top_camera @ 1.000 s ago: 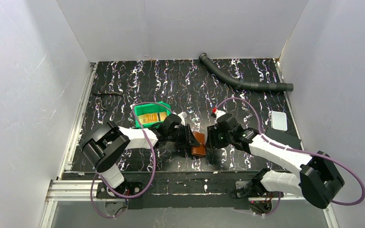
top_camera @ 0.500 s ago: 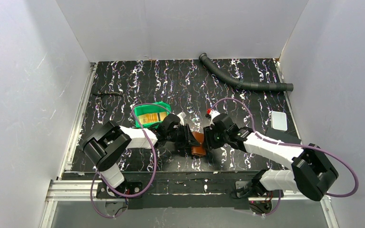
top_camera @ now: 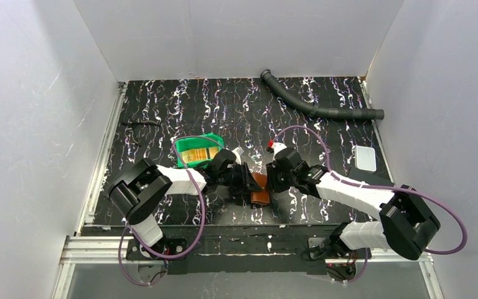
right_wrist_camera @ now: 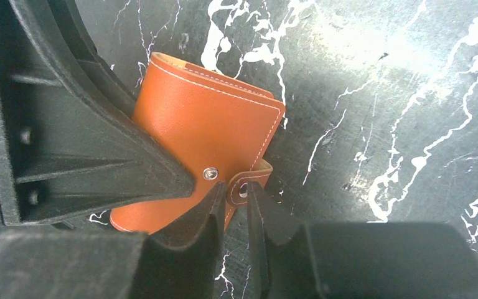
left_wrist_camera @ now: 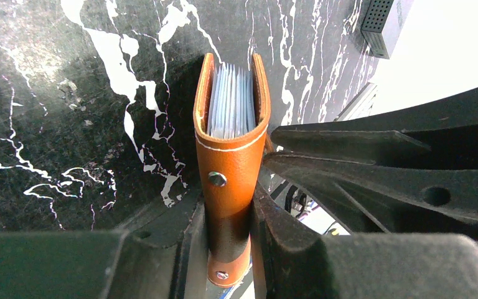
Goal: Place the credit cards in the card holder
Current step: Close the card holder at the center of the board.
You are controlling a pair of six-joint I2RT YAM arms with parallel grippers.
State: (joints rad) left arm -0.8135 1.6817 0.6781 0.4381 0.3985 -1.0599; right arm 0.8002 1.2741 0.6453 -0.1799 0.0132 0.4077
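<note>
Small brown leather folding card holder (top_camera: 261, 192) sits near the middle of the desk's near edge, between the two arms. Can't tell if it rests on the desk or is lifted off it.

Left pincer (top_camera: 248, 182) is clamped on the card holder. In the left wrist view both black fingers (left_wrist_camera: 190, 240) press the two leather covers, with the metal snap stud facing the camera. The holder is folded and its open edge points away, showing a stack of pale inner pockets between the covers.

Right pincer (top_camera: 273, 181) comes in from the right side and is closed down narrow on the holder's small snap tab. In the right wrist view the tab, with its ring hole, sits between the two fingertips (right_wrist_camera: 213, 205), just beside the stud. The tab is unsnapped and bent away from the cover.

Yellowish-tan rectangular plastic credit cards (top_camera: 197, 155) lie inside a green plastic bin (top_camera: 212, 137), left of the holder and behind the left arm. None are in the holder's pockets.

Dark corrugated hose (top_camera: 320, 109) lies at the far right corner. A pale translucent rectangular plate (top_camera: 365, 158) is at the right edge.
</note>
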